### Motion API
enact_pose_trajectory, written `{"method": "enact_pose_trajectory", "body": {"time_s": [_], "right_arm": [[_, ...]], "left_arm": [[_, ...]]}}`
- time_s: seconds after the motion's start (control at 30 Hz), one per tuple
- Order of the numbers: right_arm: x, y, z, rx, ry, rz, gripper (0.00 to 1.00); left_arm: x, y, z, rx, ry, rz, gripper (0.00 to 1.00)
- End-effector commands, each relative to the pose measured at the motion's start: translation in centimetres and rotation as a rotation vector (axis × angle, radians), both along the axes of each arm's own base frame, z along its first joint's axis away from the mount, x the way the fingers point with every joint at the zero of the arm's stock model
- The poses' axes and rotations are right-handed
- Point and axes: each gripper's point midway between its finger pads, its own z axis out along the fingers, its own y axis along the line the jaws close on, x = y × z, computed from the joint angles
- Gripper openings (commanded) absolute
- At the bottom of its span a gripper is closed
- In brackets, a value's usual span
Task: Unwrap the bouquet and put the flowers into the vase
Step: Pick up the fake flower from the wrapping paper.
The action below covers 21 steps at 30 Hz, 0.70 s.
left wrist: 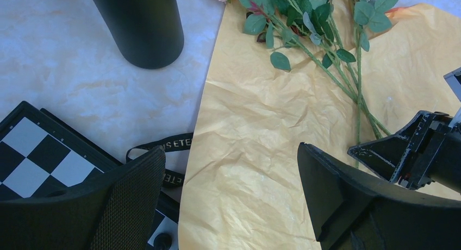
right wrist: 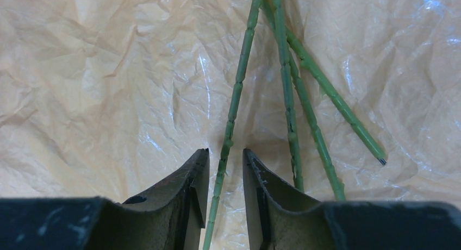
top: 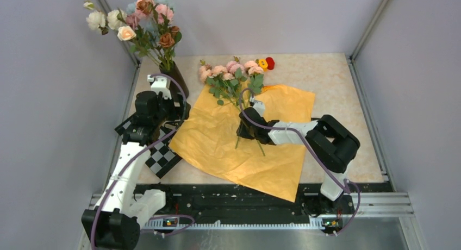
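The bouquet lies unwrapped: its orange paper (top: pixel 217 144) (left wrist: pixel 255 152) is spread flat on the table. On it rest the flowers (top: pixel 231 72), pink and peach roses with leafy green stems (left wrist: pixel 326 65) (right wrist: pixel 285 70). My right gripper (top: pixel 245 127) (right wrist: pixel 225 152) is low over the stem ends. Its jaws are narrowly parted around one thin stem (right wrist: pixel 235 98), with a small gap on each side. My left gripper (top: pixel 175 111) (left wrist: pixel 231 152) hangs wide open over the paper's left edge, holding nothing. The black vase (top: pixel 176 79) (left wrist: pixel 142 27) stands at the back left.
A taller bunch of white and pink flowers (top: pixel 138 19) stands in the vase. The black ribbon (left wrist: pixel 163 145) lies loose beside a checkerboard plate (top: pixel 160 160) (left wrist: pixel 32 157). Small yellow and red heads (top: pixel 266 63) lie at the back. Walls enclose both sides.
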Motion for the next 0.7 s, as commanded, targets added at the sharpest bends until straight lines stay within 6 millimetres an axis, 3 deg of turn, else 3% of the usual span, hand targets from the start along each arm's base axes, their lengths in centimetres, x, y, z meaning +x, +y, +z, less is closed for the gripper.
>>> {"method": "enact_pose_trajectory", "body": {"time_s": [0.0,0.67], "right_arm": [[1.4,1.1,1.4,0.023,-0.053,-0.030,0.31],[2.2,1.2,0.3,-0.002,-0.040,-0.070,0.20]], "left_arm": [[0.2,0.2,1.5,0.008,-0.053,0.008,0.94],[0.1,0.3,1.6,0.017,-0.057,0.015,0.94]]}}
